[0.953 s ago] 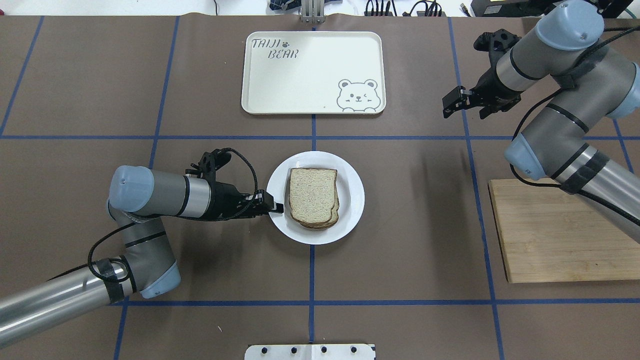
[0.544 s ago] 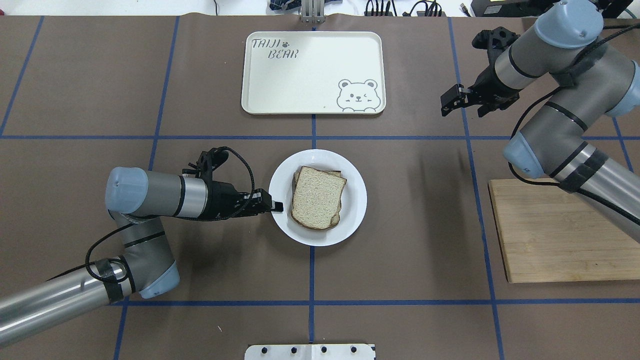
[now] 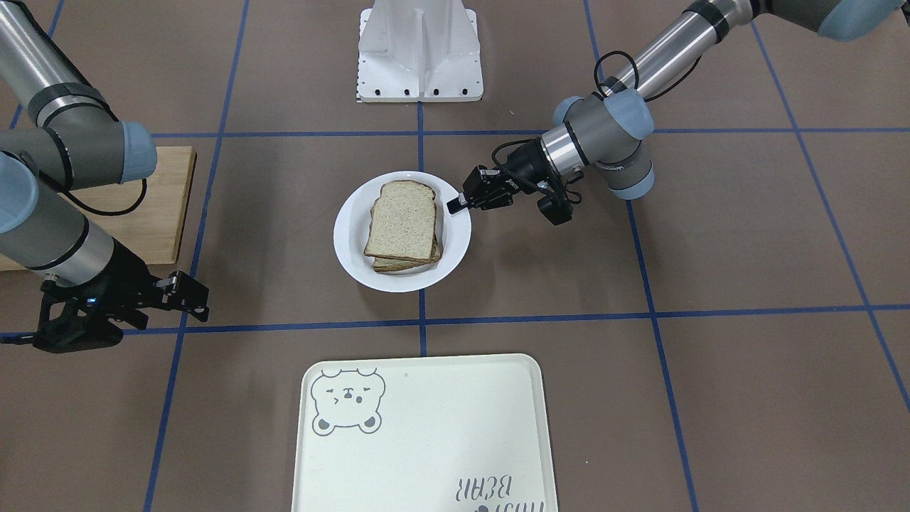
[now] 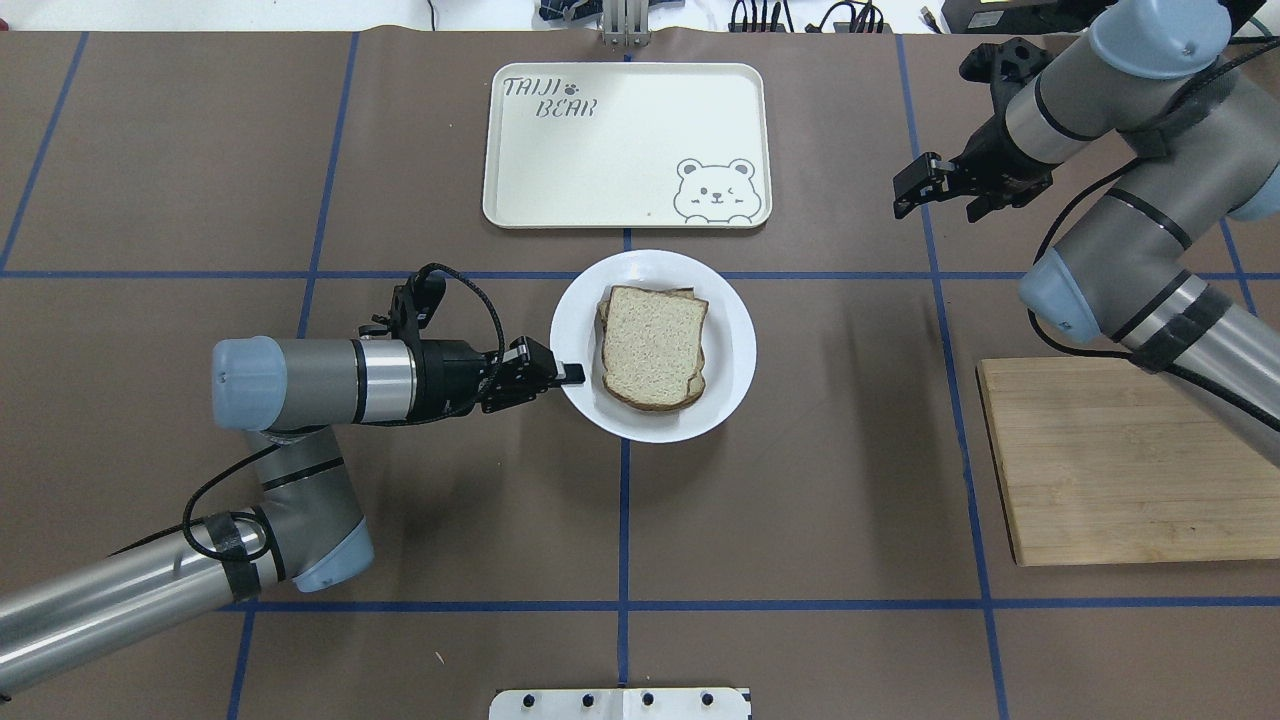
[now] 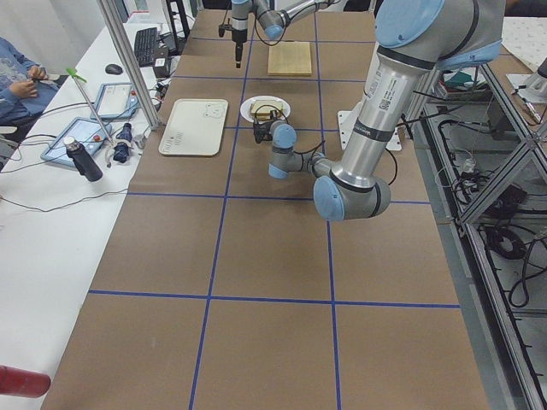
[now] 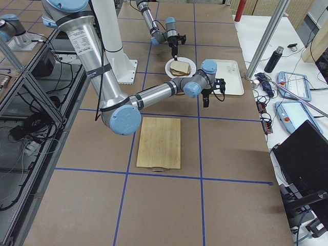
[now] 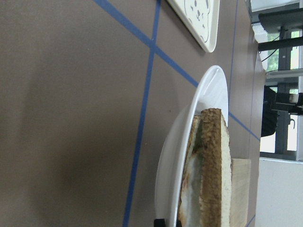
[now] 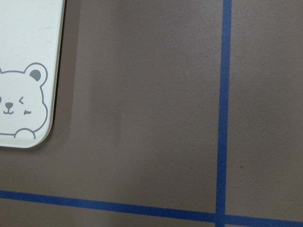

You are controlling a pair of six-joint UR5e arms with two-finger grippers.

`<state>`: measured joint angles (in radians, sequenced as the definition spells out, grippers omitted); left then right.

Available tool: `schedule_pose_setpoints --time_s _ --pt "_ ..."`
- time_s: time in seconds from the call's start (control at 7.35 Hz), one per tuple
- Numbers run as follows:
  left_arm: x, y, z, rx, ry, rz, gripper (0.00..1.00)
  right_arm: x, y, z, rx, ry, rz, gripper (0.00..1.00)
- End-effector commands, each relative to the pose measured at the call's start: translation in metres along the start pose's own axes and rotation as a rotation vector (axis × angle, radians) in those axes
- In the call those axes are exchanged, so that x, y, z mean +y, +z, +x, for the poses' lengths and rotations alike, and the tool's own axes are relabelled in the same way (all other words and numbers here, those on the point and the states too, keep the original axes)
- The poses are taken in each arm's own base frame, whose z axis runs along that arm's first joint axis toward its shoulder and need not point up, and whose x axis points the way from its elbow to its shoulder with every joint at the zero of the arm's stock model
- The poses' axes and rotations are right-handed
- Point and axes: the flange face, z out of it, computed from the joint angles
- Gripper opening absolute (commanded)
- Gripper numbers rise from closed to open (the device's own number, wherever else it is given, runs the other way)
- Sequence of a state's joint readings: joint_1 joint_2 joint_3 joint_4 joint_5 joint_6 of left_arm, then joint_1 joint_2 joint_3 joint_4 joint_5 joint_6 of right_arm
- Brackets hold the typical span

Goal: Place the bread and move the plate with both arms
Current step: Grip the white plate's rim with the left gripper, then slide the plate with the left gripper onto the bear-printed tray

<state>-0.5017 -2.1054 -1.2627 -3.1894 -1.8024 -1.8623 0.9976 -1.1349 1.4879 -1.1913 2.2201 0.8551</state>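
The white plate (image 4: 730, 340) is held above mid-table, just short of the tray, and also shows in the front view (image 3: 348, 235). The bread (image 4: 655, 345) lies on it atop another slice (image 3: 402, 220). In the left wrist view the plate's rim (image 7: 208, 94) and the bread's crust edge (image 7: 213, 165) show, with a white layer under the top slice. My left gripper (image 4: 572, 374) is shut on the plate's left rim (image 3: 453, 206). The plate is lifted. My right gripper (image 4: 915, 195) hovers open and empty at the far right, away from the plate (image 3: 201, 299).
The cream bear tray (image 4: 625, 145) lies just beyond the plate (image 3: 419, 434); its corner shows in the right wrist view (image 8: 28, 71). A wooden cutting board (image 4: 1120, 470) lies under the right arm. A white base plate (image 4: 620, 703) sits at the near edge.
My left gripper has carried the plate and bread away from me toward the tray and slightly right. The right gripper has barely moved and stayed empty.
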Motion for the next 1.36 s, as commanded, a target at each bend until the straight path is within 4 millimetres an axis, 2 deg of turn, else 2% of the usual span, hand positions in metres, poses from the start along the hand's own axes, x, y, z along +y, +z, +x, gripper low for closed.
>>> schedule_pose_setpoints --time_s 0.0,0.14,0.27,0.41,0.54,0.68,0.82,1.09,1.22 --pt "-0.017 0.032 0.023 0.063 -0.097 0.141 0.00 -0.007 -0.012 0.017 0.002 0.027 0.006 1.00" --pt "-0.029 0.040 0.030 0.097 -0.194 0.241 0.00 -0.006 -0.013 0.027 0.001 0.039 -0.003 1.00" --pt "-0.045 0.057 0.016 0.065 -0.221 0.333 0.00 -0.008 -0.015 0.032 0.005 0.036 0.001 1.00" --pt "-0.067 0.064 -0.013 0.004 -0.227 0.393 0.00 -0.008 -0.015 0.033 0.004 0.033 0.002 1.00" --pt "-0.093 0.075 -0.001 -0.026 -0.321 0.462 0.00 -0.003 -0.014 0.040 0.010 0.036 0.003 1.00" --pt "-0.103 0.101 0.037 -0.047 -0.336 0.547 0.00 -0.003 -0.014 0.041 0.011 0.033 0.010 1.00" --pt "-0.112 0.101 0.047 -0.032 -0.369 0.577 0.00 -0.003 -0.018 0.042 0.009 0.034 0.014 1.00" --pt "-0.124 0.103 0.039 -0.047 -0.387 0.604 0.00 -0.001 -0.024 0.048 0.007 0.037 0.022 1.00" --pt "-0.133 0.120 0.038 -0.060 -0.385 0.644 0.00 0.001 -0.024 0.052 0.012 0.041 0.023 1.00"
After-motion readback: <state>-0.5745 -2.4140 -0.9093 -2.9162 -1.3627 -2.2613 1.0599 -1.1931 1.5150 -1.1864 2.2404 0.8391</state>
